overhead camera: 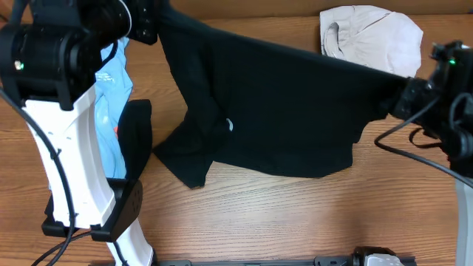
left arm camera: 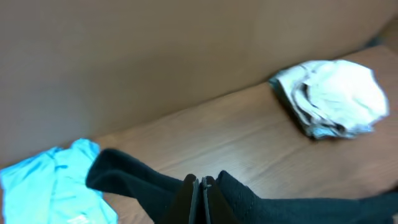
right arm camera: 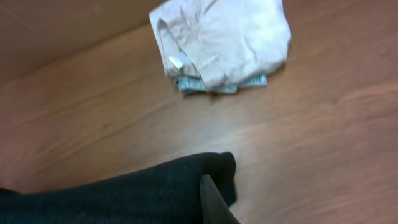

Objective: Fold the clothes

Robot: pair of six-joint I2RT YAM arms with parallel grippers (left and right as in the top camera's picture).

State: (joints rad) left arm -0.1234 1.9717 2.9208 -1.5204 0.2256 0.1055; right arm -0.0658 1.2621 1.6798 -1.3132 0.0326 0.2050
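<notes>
Above the table [overhead camera: 295, 214], I am stretching the black shirt [overhead camera: 281, 111] between left pincer [left arm camera: 200, 190] and right pincer [overhead camera: 405, 94] (both gripping its cloth) to flatten it.

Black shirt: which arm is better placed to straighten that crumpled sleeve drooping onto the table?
Probably the left. The left gripper pinches the black shirt on the same side as the crumpled sleeve; the right gripper holds the opposite end, far from it. Either would have to release first.
</notes>
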